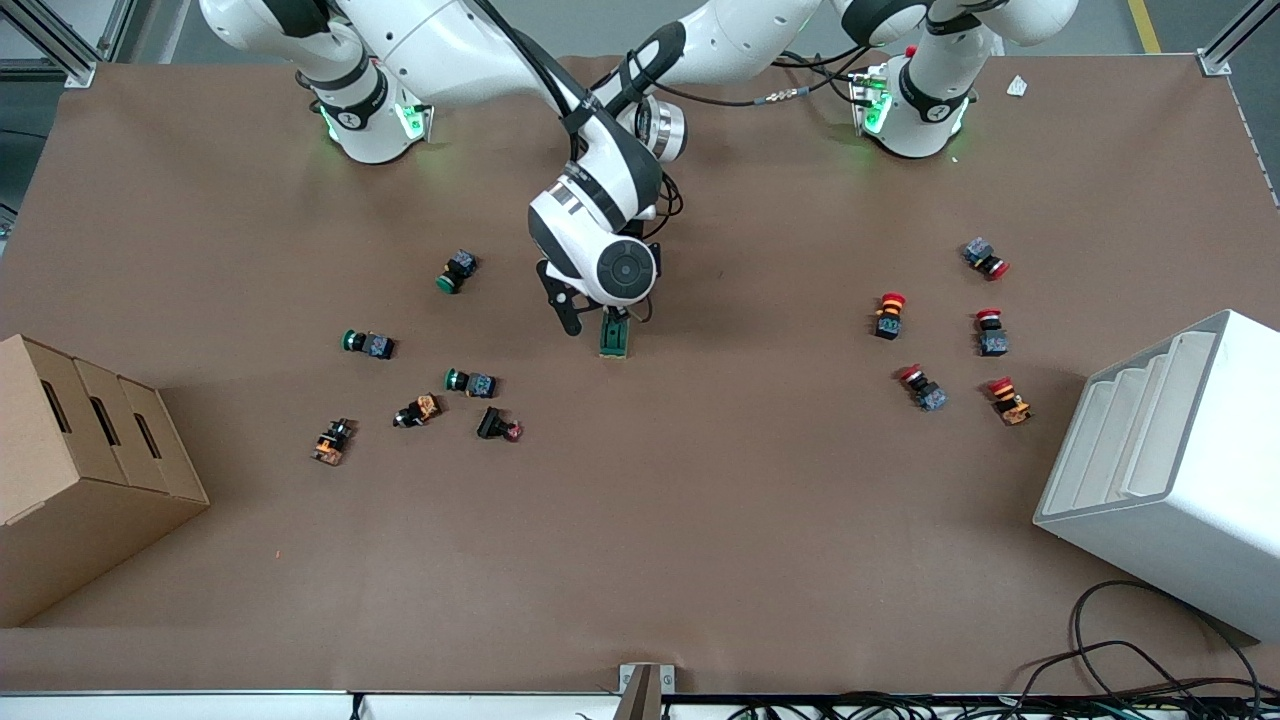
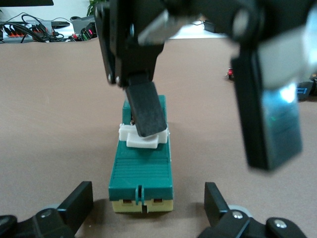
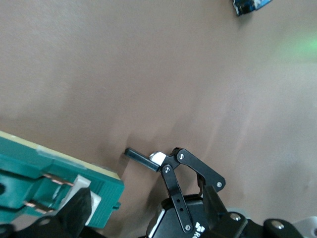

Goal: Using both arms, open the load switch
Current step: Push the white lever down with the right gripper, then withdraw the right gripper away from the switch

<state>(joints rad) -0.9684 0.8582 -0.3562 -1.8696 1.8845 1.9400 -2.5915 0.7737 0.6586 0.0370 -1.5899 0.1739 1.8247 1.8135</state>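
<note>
Cardboard box (image 1: 90, 470) at right arm's end of bench (image 1: 700, 520). Green push buttons (image 1: 368, 344) scattered near it. Load switch (image 1: 614, 340) flat at mid-bench, between green buttons and red push buttons (image 1: 890, 312). Right tool (image 1: 590, 318) down over switch, fingers wide apart, one finger (image 2: 144, 111) above white lever (image 2: 143, 139). Left tool (image 2: 147, 191) low at switch's end, fingers spread either side of it, not gripping. White stepped rack (image 1: 1170, 460) at left arm's end.
</note>
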